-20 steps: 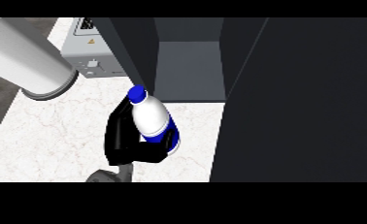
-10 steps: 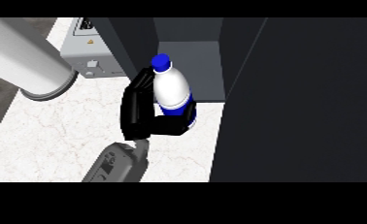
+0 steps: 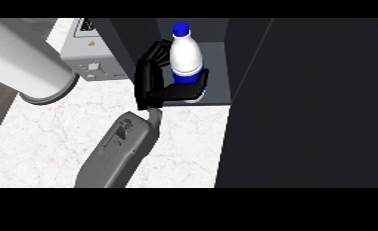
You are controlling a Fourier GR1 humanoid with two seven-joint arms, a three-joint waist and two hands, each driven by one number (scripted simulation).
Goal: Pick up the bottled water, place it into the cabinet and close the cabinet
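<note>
Head view: the left hand (image 3: 156,80) is curled round the lower body of the bottled water (image 3: 186,55), which stands upright with its blue cap up, just inside the open front of the dark cabinet (image 3: 214,60). Its base sits at or just above the cabinet floor; I cannot tell which. To finish well, I would carry it deeper from the front edge, set it down level, then let go without tipping it. The cabinet door (image 3: 303,110) stands open at the right. The right hand is not visible.
</note>
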